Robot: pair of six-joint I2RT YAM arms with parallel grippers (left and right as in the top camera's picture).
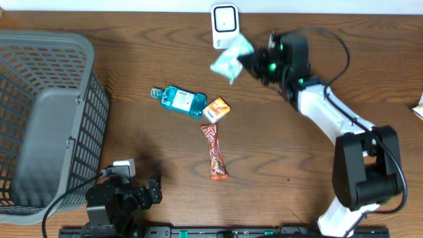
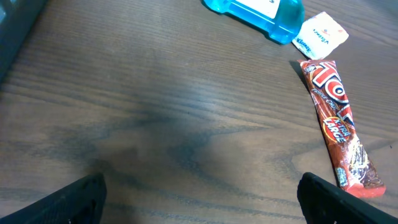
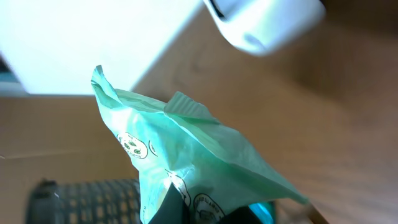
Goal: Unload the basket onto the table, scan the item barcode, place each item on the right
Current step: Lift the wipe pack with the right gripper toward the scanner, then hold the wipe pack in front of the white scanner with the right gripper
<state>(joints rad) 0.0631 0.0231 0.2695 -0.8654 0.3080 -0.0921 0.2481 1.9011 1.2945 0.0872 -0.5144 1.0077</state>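
Note:
A pale green packet (image 1: 231,56) hangs in front of the white barcode scanner (image 1: 225,25) at the table's back edge, with my right gripper (image 1: 254,63) shut on it. In the right wrist view the green packet (image 3: 186,149) fills the middle, my dark fingertips (image 3: 171,208) pinch its lower part, and the scanner (image 3: 267,22) sits at the top right. My left gripper (image 1: 149,188) rests near the front left of the table, open and empty, its fingertips (image 2: 81,196) far apart above bare wood.
A grey basket (image 1: 46,119) stands at the left. A blue bottle (image 1: 182,100), a small orange packet (image 1: 216,109) and a red snack bar (image 1: 215,152) lie mid-table; the red bar (image 2: 339,127) lies to the right of my left gripper.

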